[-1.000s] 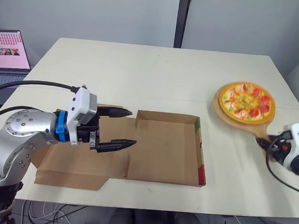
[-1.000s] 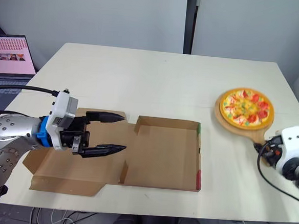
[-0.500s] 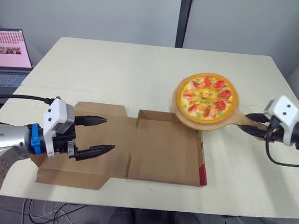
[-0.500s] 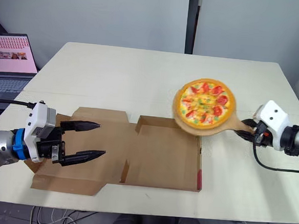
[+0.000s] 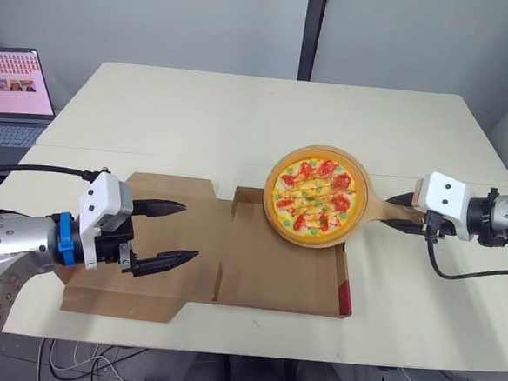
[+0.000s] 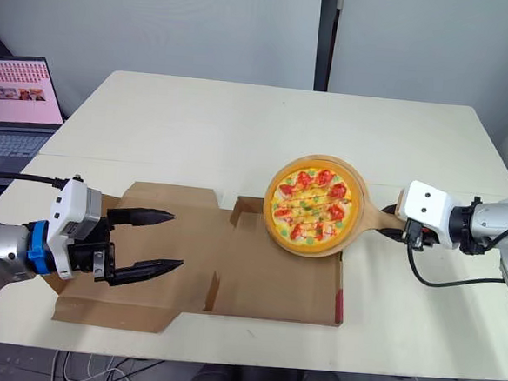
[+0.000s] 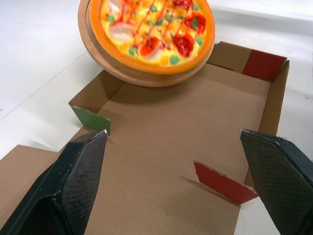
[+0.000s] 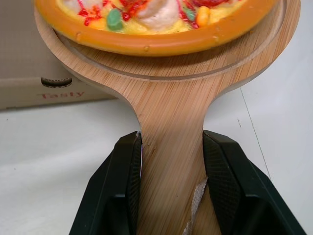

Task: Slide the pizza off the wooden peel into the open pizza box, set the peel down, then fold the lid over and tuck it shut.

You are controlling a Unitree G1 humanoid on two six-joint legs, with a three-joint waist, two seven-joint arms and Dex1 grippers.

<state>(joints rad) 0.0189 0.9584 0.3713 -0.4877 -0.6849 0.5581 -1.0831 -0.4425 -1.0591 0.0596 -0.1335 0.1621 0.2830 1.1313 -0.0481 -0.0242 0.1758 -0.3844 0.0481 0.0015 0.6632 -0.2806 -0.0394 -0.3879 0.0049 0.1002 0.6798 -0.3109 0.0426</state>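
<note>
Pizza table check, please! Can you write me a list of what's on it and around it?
Surface: pale table, carrying the box.
Job's things: pizza on the wooden peel, held over the far right corner of the open pizza box; lid lying flat.
Clutter: nothing seen.
Grippers: left gripper over the lid, jaws open; right gripper, jaws shut on the peel's handle.
Cables: black cable on the left arm, another at the right wrist.
Surroundings: laptop beside the table, screen lit; grey wall.
</note>
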